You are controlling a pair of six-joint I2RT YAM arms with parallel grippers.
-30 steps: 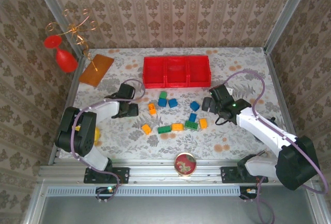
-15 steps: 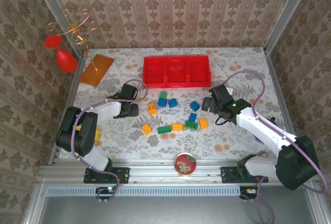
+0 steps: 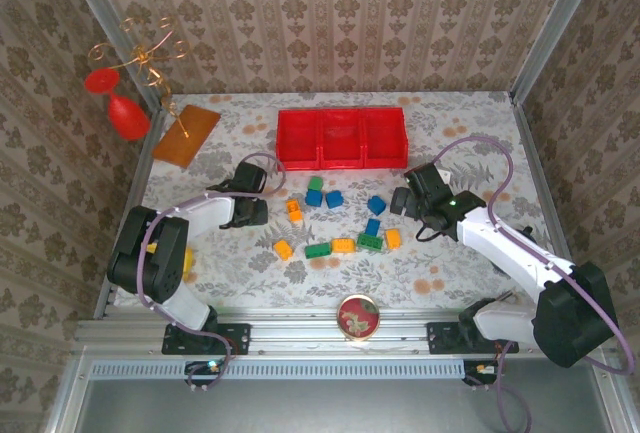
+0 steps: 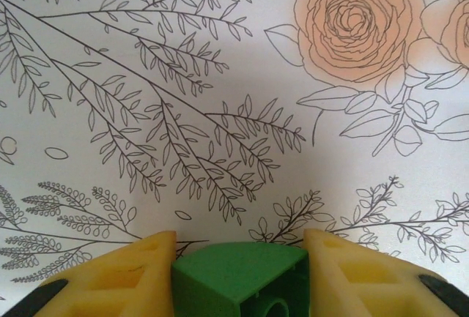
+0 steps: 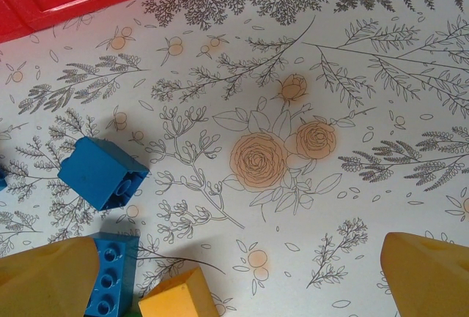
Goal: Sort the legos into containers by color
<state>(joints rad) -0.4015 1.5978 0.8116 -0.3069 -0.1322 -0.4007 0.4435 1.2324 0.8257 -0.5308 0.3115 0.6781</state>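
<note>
Where green lego (image 4: 234, 273) seems clamped, tablecloth (image 4: 220, 75) opens.

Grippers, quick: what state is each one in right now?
Left gripper: closed on a green lego.
Right gripper: open, holding nothing.

Damask-papered walls (image 3: 330, 13); floral tablecloth (image 3: 460, 123); aluminium frame (image 3: 300, 331)

No words, numbers or labels can be read. The tablecloth (image 4: 220, 75) bears drawn flowers and leaves.
</note>
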